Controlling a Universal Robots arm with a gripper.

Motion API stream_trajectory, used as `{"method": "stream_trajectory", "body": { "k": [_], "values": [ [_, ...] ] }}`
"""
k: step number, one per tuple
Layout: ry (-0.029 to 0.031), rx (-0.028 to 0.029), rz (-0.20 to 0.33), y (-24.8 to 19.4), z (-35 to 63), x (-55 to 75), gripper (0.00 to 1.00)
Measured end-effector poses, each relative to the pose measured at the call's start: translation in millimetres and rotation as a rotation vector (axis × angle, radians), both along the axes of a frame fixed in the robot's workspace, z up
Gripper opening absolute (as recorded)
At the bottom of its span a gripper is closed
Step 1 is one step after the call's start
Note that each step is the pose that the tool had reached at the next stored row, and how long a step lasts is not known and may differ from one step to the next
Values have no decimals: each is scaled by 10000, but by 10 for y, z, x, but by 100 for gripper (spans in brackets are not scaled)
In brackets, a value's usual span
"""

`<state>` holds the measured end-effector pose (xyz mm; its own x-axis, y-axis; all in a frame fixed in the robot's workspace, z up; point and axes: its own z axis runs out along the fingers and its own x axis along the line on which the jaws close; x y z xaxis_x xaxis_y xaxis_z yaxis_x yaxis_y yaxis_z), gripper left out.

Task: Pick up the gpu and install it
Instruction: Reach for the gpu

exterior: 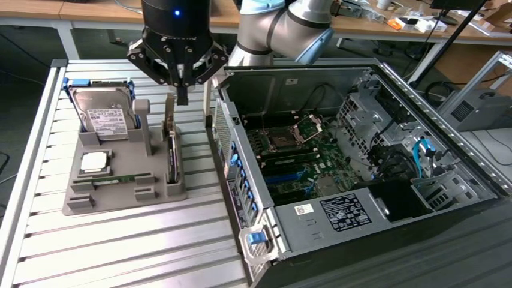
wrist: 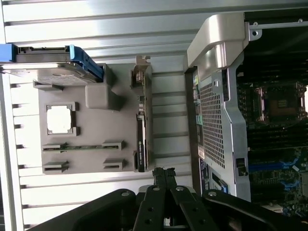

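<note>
One grey holder [exterior: 120, 195] carries one gpu [exterior: 171, 144], standing on edge along the holder's side nearest the one open computer case [exterior: 280, 90]. The holder also carries one hard drive [exterior: 108, 117], one processor [exterior: 95, 161] and one memory stick [exterior: 120, 177]. One gripper [exterior: 182, 96] hangs above that side, jaws closed and empty.

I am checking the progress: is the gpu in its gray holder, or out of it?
In. The gpu stands on edge in a slot of the gray holder; the shut tool hangs near it, empty.
</note>
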<state>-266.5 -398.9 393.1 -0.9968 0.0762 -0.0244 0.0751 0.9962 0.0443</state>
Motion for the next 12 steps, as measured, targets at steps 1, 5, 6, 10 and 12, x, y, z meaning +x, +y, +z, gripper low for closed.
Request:
{"method": "stream_trajectory", "body": {
  "k": [1,5,6,10,12],
  "values": [
    [0,0,0,0,0,-11,11],
    [0,0,0,0,0,-42,11],
    [0,0,0,0,0,-48,11],
    [0,0,0,0,0,-88,11],
    [0,0,1,0,0,-108,11]
  ]
}}
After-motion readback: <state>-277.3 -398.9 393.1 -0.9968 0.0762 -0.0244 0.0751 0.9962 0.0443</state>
